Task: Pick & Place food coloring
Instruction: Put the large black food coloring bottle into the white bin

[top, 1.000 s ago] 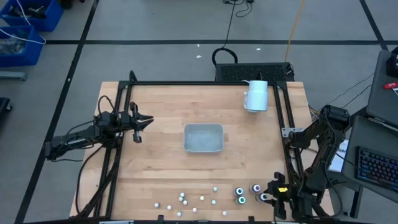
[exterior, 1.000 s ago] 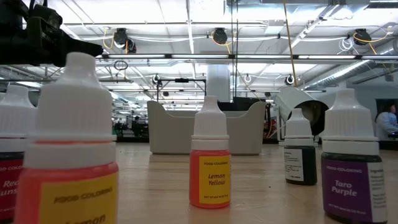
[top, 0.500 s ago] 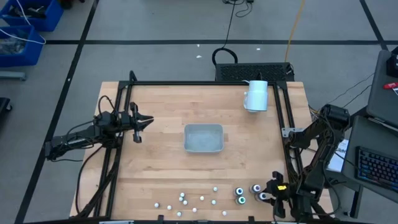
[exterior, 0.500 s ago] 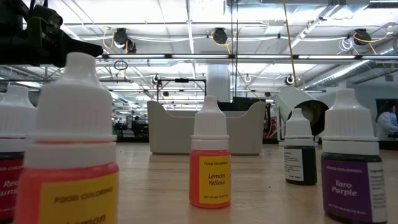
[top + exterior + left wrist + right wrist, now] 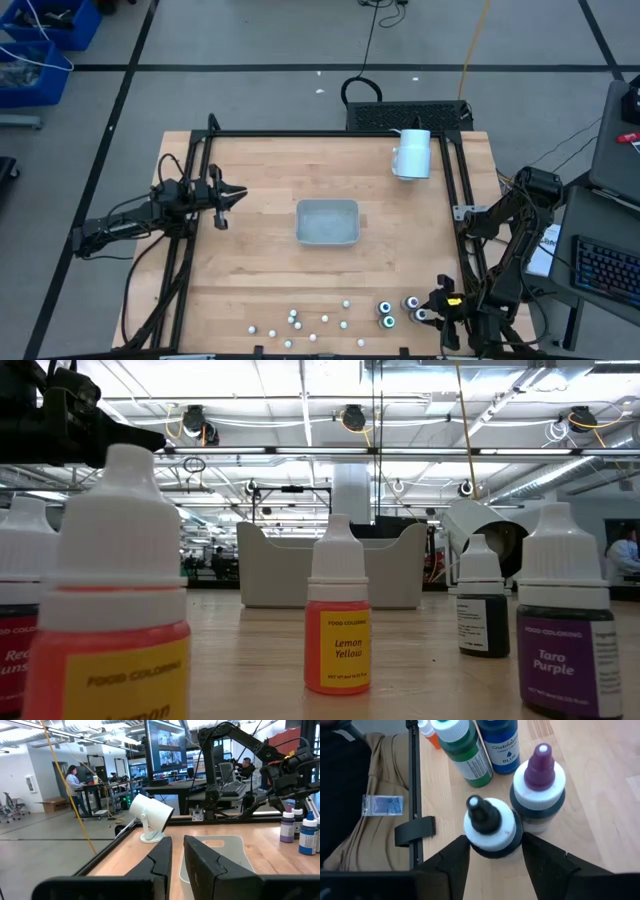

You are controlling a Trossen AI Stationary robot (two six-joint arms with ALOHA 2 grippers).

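Food coloring bottles stand in a loose row near the table's near edge (image 5: 300, 322), with dark round ones (image 5: 386, 310) at its right end. My right gripper (image 5: 425, 316) is open there, slanting down. Its fingers stand close on either side of a dark bottle with a white cap and black tip (image 5: 487, 826). A purple-tipped bottle (image 5: 539, 795) stands beside it, with a green (image 5: 465, 750) and a blue one (image 5: 502, 745) behind. My left gripper (image 5: 235, 195) waits at the table's left, its fingers (image 5: 165, 860) a narrow gap apart around nothing. My right gripper has one finger (image 5: 452, 865) on each side of the white-capped bottle's dark body (image 5: 492, 850), coming slanting from above. I cannot tell whether the fingers touch it. The bottle stands upright on the table.
A pale grey tray (image 5: 327, 222) sits at the table's middle. A white mug-like cylinder (image 5: 411, 153) lies at the far right. Black frame rails (image 5: 462, 230) run along both side edges. A keyboard (image 5: 600, 265) lies beyond the right edge. Bare wood surrounds the tray.
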